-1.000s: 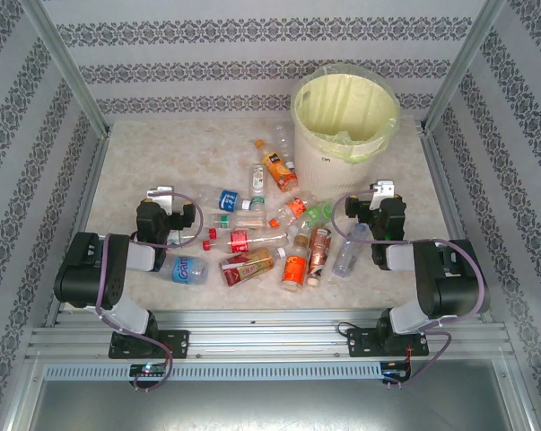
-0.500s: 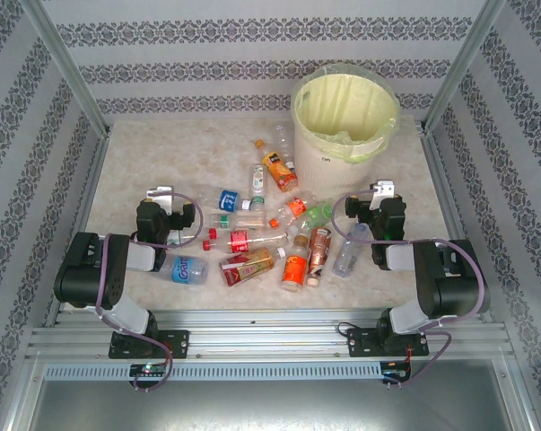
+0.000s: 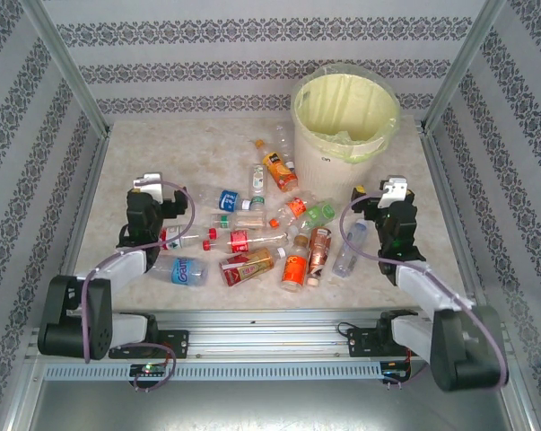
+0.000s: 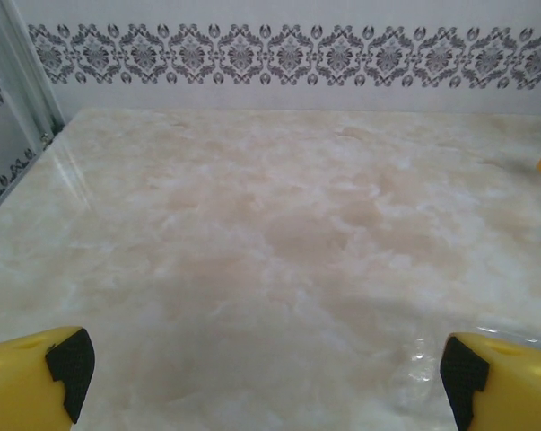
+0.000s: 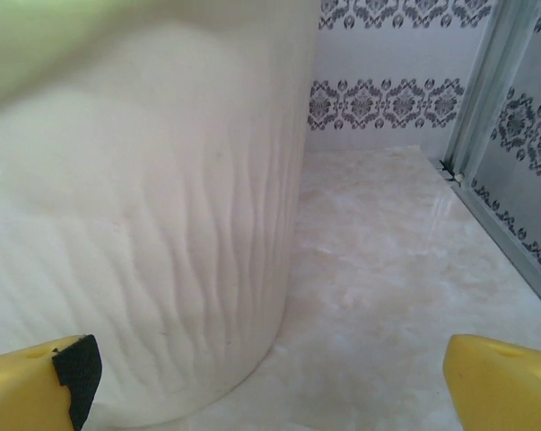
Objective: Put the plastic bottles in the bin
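The bin [image 3: 328, 162] stands upright at the far right of the table [image 3: 162, 153], its yellow bag [image 3: 342, 103] folded over the rim. The bottles [image 3: 252, 224] all lie on their sides in a loose heap on the table, left of the bin and nearer the arms, pointing every way.

- **Orange bottle** [image 3: 277, 171]: it lies just beside the bin's base on the left. Its long axis is diagonal, with the far end leaning away from the bin.
- **Blue bottle** [image 3: 225, 199]: it lies further left of the bin, with its long axis running side to side.
- **Red bottle** [image 3: 243, 240]: it lies nearer the arms. It also runs side to side, with its capped end away from the bin.
- **Clear bottle** [image 3: 348, 251]: it lies on the near side of the bin, with its long axis running near to far and its far end aimed roughly at the bin.

The right gripper [image 3: 387, 193] hovers near the bin's base on its near side. In the right wrist view its yellow fingers [image 5: 37, 382] are spread wide with nothing between them, and the bin's ribbed wall [image 5: 162, 224] stands close ahead.

The left gripper [image 3: 152, 190] sits well left of the bin, at the heap's left edge. Its fingers [image 4: 37, 377] are also spread wide and empty over bare table [image 4: 279, 233].
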You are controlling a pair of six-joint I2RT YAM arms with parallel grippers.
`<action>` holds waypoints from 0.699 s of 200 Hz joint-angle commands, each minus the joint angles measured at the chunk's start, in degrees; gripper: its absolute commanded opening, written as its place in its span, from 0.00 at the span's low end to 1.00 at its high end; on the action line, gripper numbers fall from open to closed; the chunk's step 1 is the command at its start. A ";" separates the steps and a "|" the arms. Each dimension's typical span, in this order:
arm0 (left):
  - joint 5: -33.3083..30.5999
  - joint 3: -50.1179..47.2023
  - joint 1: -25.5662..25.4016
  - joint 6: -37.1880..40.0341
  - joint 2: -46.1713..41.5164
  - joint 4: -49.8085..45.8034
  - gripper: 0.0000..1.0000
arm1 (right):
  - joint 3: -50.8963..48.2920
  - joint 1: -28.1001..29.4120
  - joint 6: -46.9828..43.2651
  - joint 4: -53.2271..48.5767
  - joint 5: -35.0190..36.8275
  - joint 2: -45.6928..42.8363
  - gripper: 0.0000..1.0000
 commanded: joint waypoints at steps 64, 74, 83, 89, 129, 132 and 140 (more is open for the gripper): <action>6.65 22.18 -14.82 -18.23 -6.95 -47.72 1.00 | 15.32 6.64 24.08 -52.76 11.13 -14.28 0.98; 9.49 24.77 -16.54 -19.09 -6.53 -50.35 1.00 | 17.57 6.66 26.76 -58.77 11.67 -13.24 0.98; 11.59 27.05 -17.85 -19.99 -5.91 -52.67 1.00 | 19.44 6.78 27.82 -63.17 11.12 -12.44 0.98; 13.40 28.26 -18.75 -20.25 -5.51 -53.85 1.00 | 20.49 6.82 28.90 -65.89 11.10 -11.87 0.98; 20.51 35.43 -19.97 -23.66 -1.40 -64.84 1.00 | 23.21 6.67 33.00 -74.56 1.22 -10.66 0.98; 20.13 35.90 -19.90 -24.34 -1.14 -65.84 1.00 | 23.22 6.68 33.26 -74.98 0.39 -10.76 0.98; 18.68 37.26 -19.82 -26.13 -0.54 -68.65 1.00 | 23.37 6.63 33.79 -76.50 -0.86 -11.01 0.98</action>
